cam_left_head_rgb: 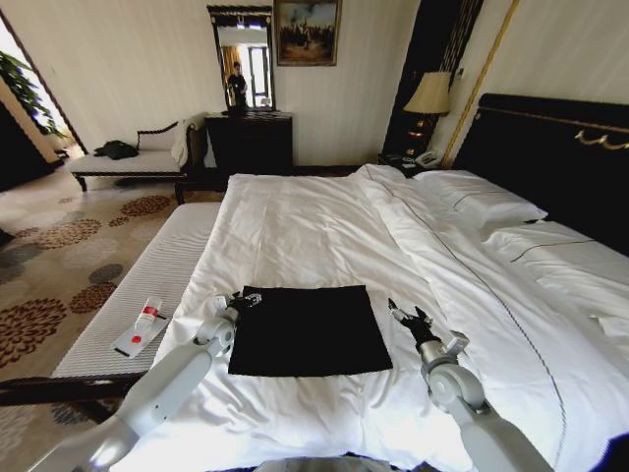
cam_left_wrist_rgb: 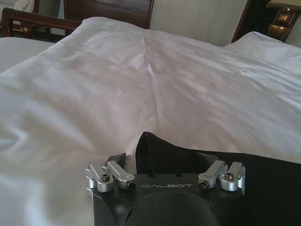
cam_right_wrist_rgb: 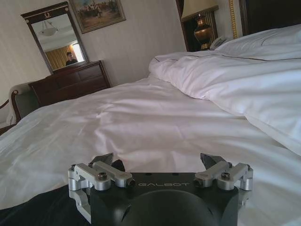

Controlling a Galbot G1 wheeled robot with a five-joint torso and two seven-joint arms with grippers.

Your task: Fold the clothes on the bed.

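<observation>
Head view: the clothes [cam_left_head_rgb: 307, 329], a single black garment, are seen lying on the white duvet [cam_left_head_rgb: 314, 226] near the foot of the bed [cam_left_head_rgb: 550, 138], already reduced to a flat, roughly square packet with straight edges. No sleeves or collar are left showing, so the folding is judged to be largely done; whether a further fold is intended cannot be told from the shape alone.

The left gripper [cam_left_head_rgb: 239, 301] is held at the far left corner of the packet, just above or touching the cloth. In the left wrist view its fingers [cam_left_wrist_rgb: 117, 160] are spread wide, one on either side of a slightly raised black corner [cam_left_wrist_rgb: 150, 148], and nothing is clamped.

The right gripper [cam_left_head_rgb: 407, 317] is held just beside the packet's right edge, over bare duvet. In the right wrist view its fingers [cam_right_wrist_rgb: 209, 161] are likewise parted wide and empty, with the black fabric [cam_right_wrist_rgb: 42, 207] lying off to one side.

A small white and red object [cam_left_head_rgb: 141, 327] is left on the pale bench [cam_left_head_rgb: 147, 285] beside the bed.
</observation>
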